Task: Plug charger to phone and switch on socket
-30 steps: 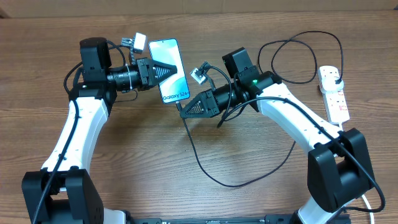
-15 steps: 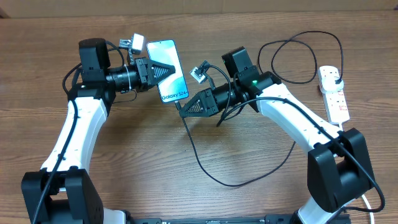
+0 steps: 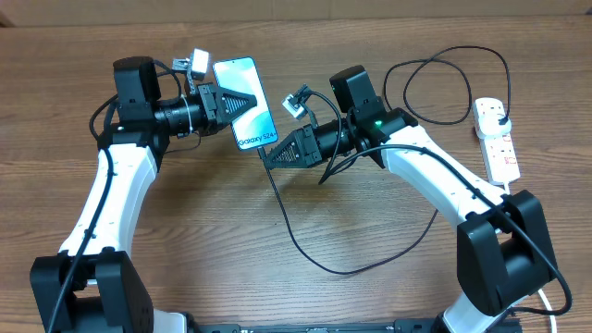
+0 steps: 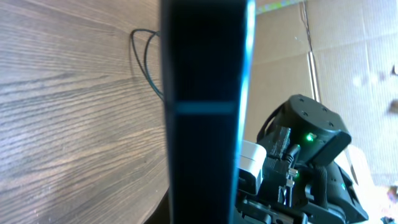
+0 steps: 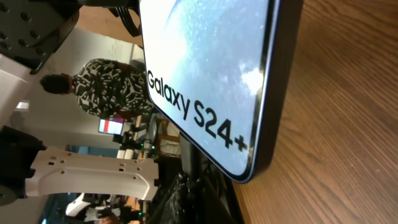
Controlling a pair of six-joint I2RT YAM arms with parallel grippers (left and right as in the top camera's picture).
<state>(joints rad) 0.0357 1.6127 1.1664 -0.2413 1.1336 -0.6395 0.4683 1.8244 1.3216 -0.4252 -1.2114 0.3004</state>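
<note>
Upper centre, your left hand (image 3: 242,100) clamps the phone (image 3: 261,126) above the table (image 3: 203,231); your right hand (image 3: 268,159) pinches the charger (image 3: 344,274) tip at its lower edge.

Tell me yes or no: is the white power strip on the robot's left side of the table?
No, the socket lies far over on the robot's right side of the table.

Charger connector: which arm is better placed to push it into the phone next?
Likely right: the right tool holds the charger at the phone's bottom edge; the left tool only grips the phone.
</note>
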